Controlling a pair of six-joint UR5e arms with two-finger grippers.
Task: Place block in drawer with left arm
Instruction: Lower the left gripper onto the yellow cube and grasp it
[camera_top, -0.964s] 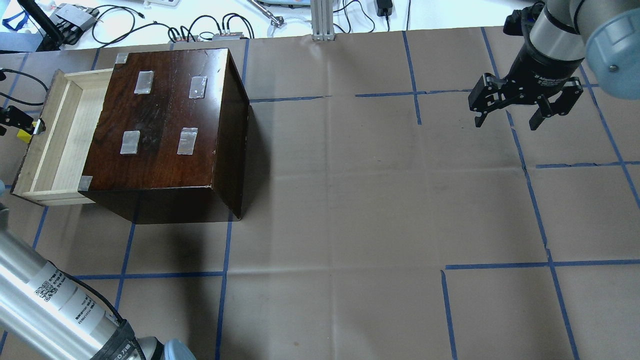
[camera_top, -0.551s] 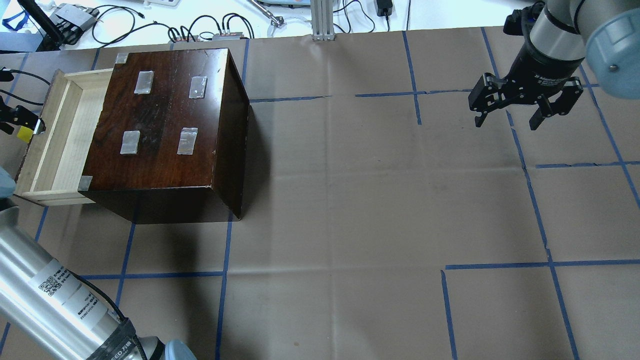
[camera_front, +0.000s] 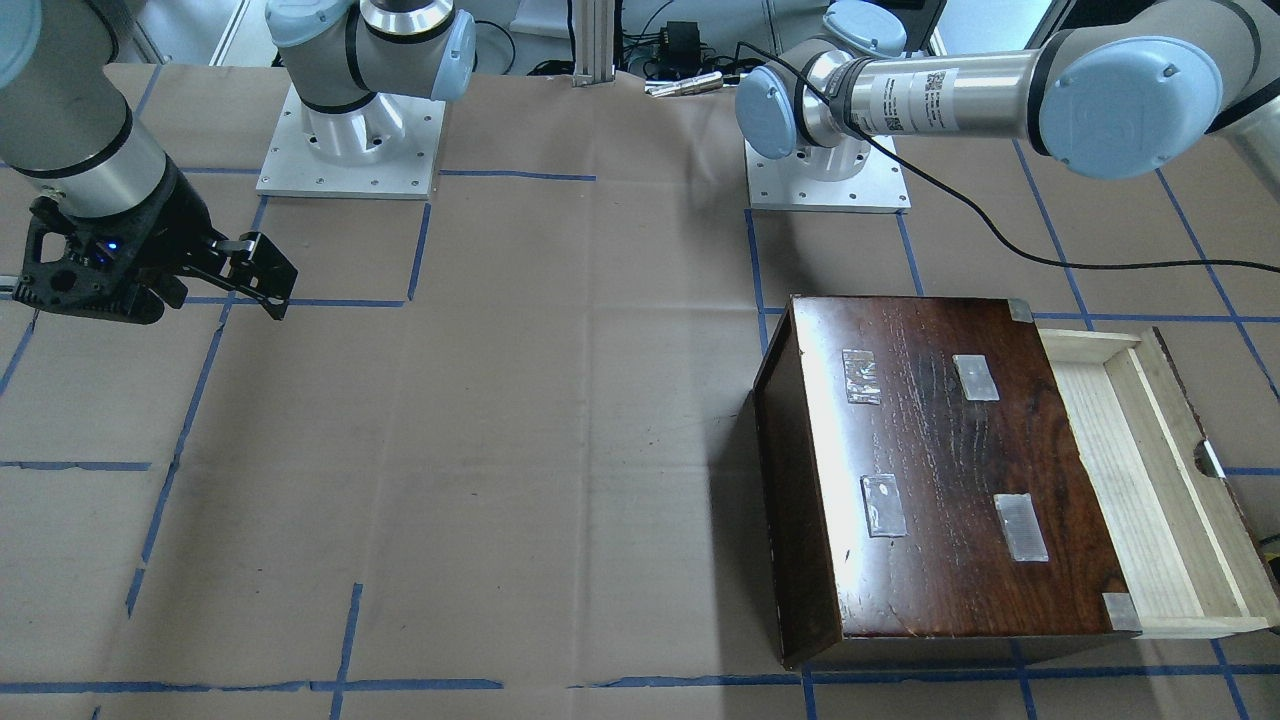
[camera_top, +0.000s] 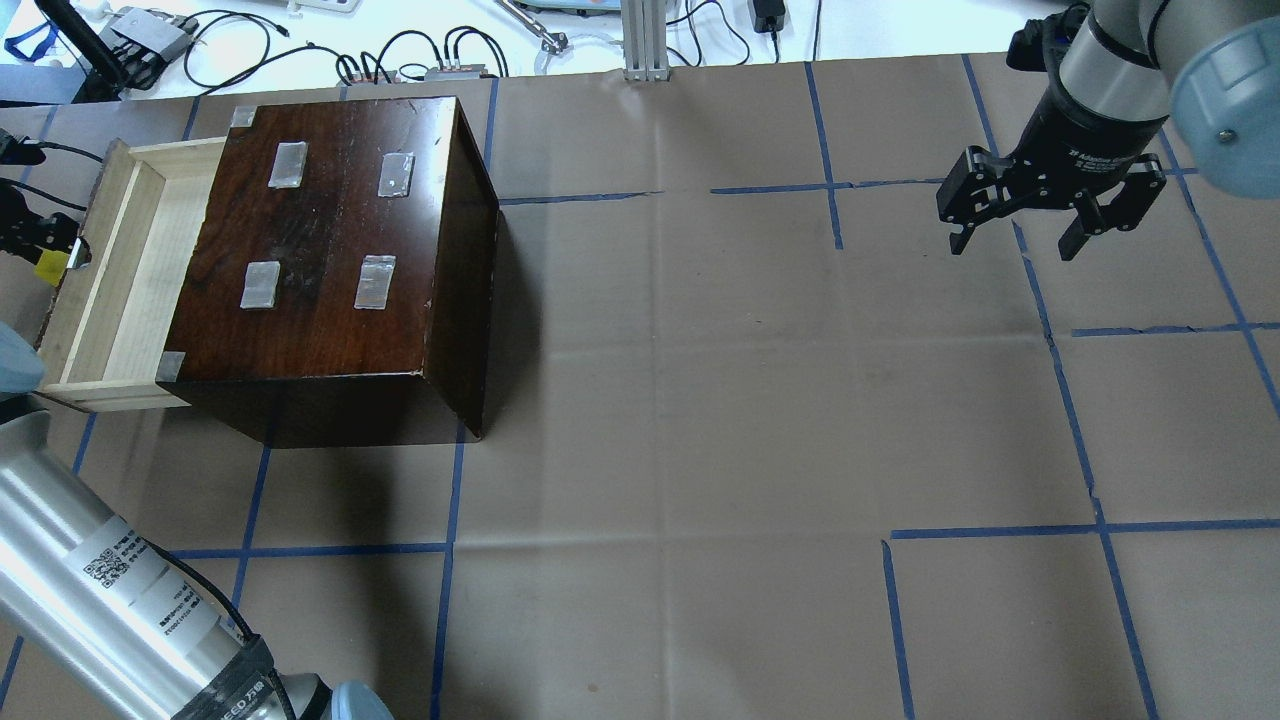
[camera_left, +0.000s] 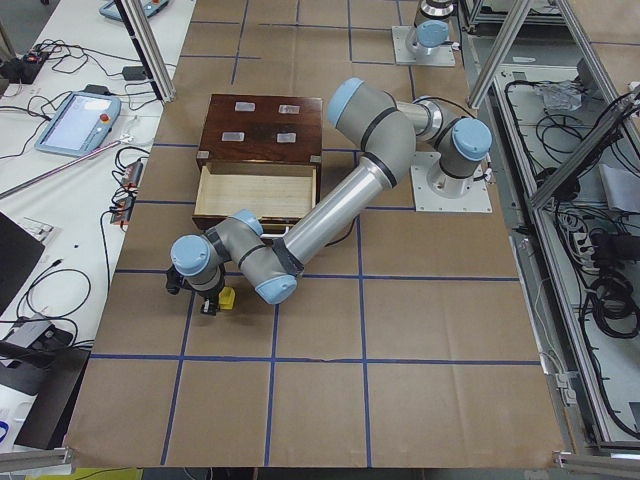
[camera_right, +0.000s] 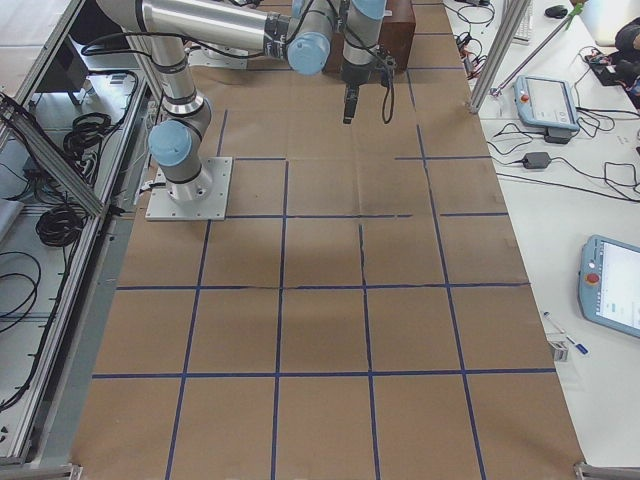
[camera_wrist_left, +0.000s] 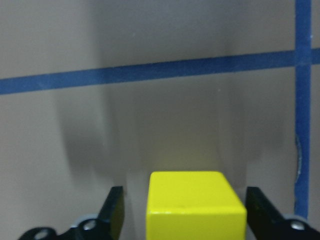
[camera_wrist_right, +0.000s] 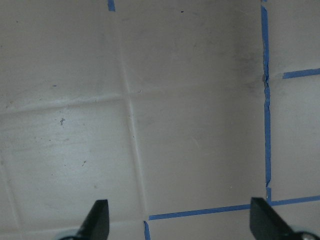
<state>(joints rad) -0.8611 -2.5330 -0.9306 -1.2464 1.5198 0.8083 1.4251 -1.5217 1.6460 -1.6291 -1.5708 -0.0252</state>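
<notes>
Block: yellow cube (camera_wrist_left: 196, 205) outside the open drawer (camera_top: 130, 270), just beside its front panel and white handle; whether it rests on the table (camera_top: 700, 400) cannot be told.
Left end effector: (camera_wrist_left: 185, 192) straddles the block, fingers spread, a clear gap on one side and the other finger close against the cube's edge.
Drawer: pulled out of the dark wooden box (camera_top: 330, 230), its pale tray bare.
Right end effector: (camera_top: 1014, 247) well apart at the table's far side, fingers spread over bare paper.
</notes>
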